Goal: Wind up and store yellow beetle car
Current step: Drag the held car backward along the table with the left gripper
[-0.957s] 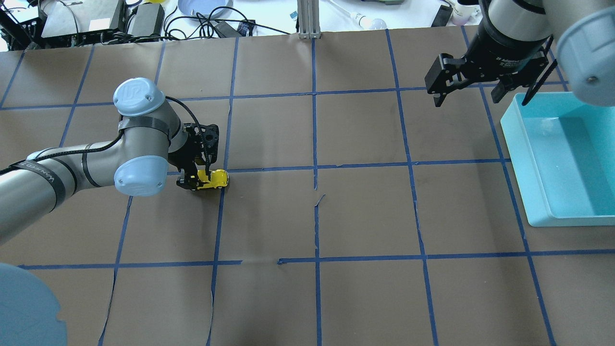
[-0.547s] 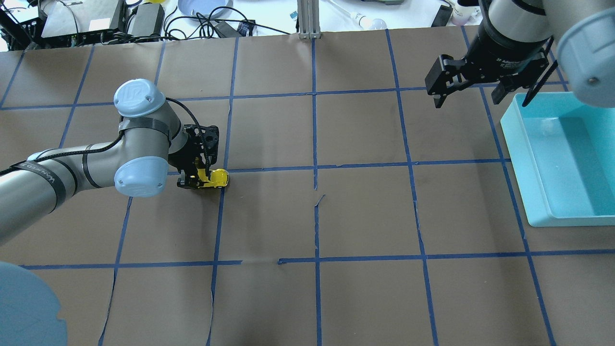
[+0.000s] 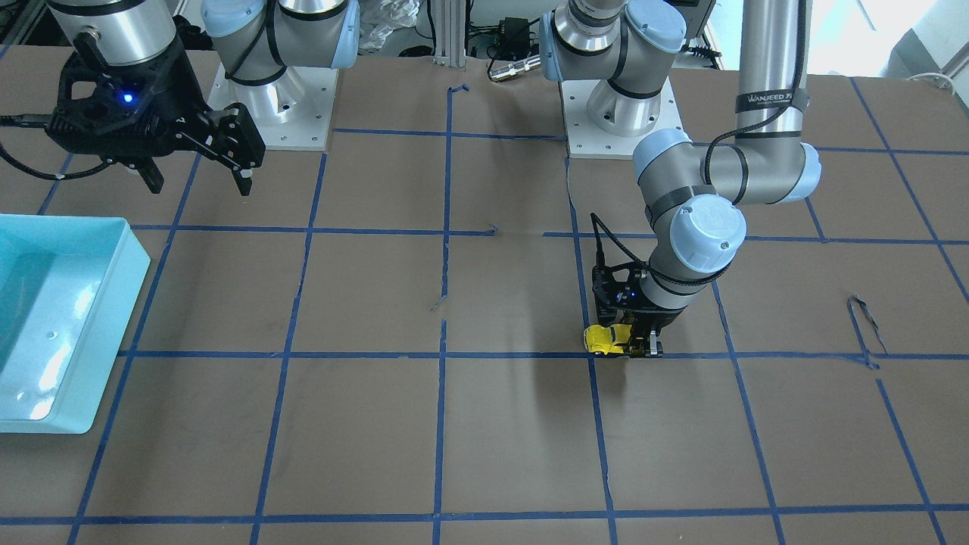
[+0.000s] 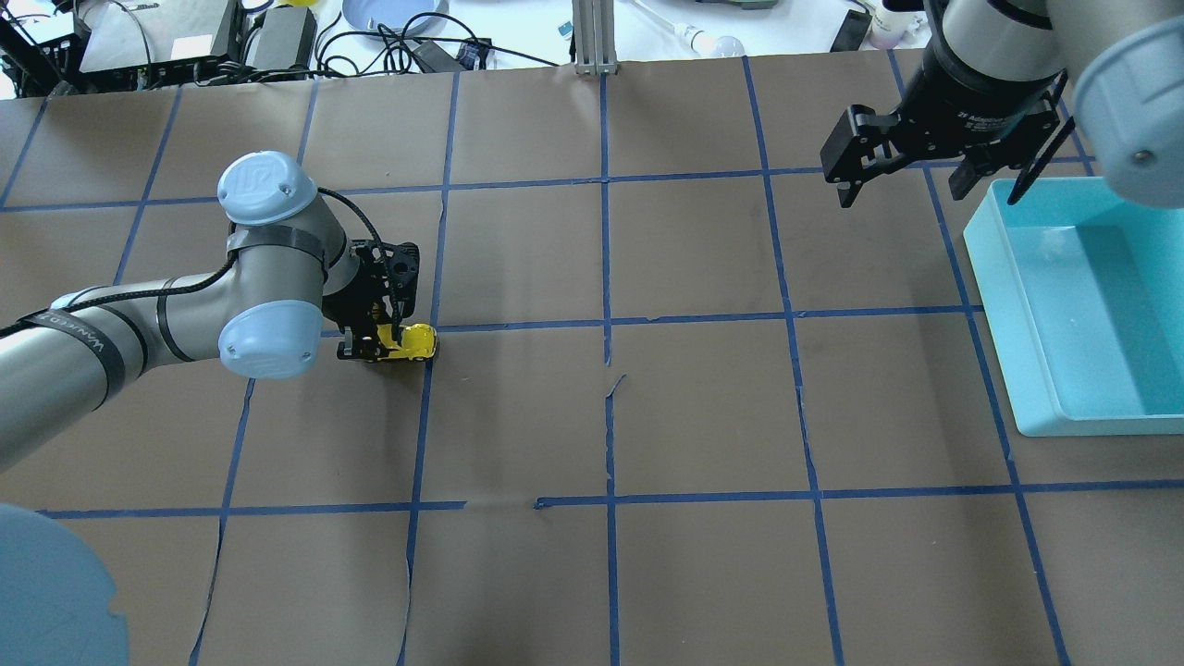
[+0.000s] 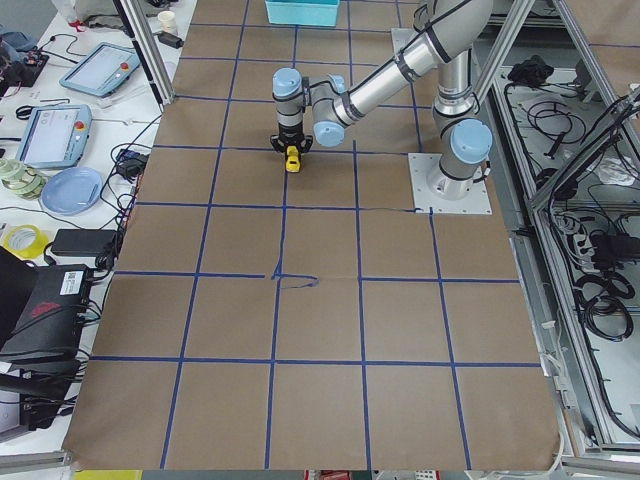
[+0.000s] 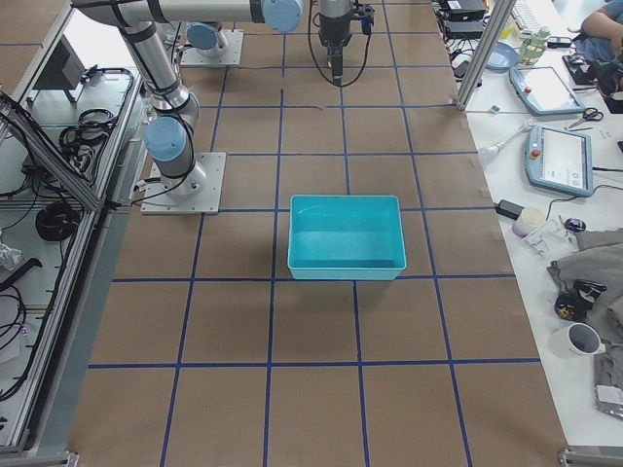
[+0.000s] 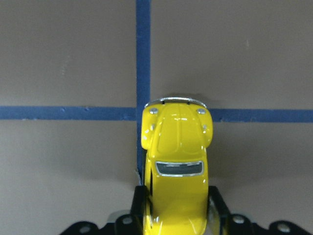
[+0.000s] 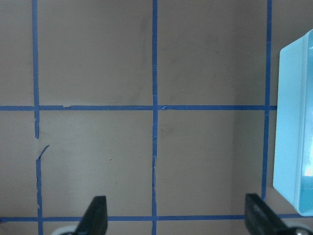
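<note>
Has dragged the yellow beetle car (image 4: 412, 342) a touch toward 9 o'clock in the overhead view over the past second, nose pointing to 3 o'clock, wheels apparently on the worktop (image 4: 703, 407). Reads as a pull-back stroke to load the spring: probably mid-wind, with storing not yet begun.

Holds the car with the left tool (image 4: 375, 347) clenched on its rear flanks. In the left wrist view, a black finger (image 7: 139, 208) against each side of the body behind the windscreen, bonnet at 12 o'clock, front bumper over a crossing of blue tape lines (image 7: 143, 58).

Places the car at about 9 o'clock from the worktop's centre overhead, well apart from the teal tray (image 4: 994, 305) at 3 o'clock. Leaves the right tool (image 4: 899, 190) released and empty, fingers spread, hanging near the tray's 10 o'clock corner, barely shifted meanwhile.

For writing:
- "WANJEED" in white on the black strap (image 3: 764, 98) round the left arm.
- The UR mark on the blue joint cap (image 4: 252, 180).
- White lettering on the right wrist (image 4: 980, 118), apparently starting "2F Adaptive", the rest too small to read.
- Nothing legible on the car itself.
</note>
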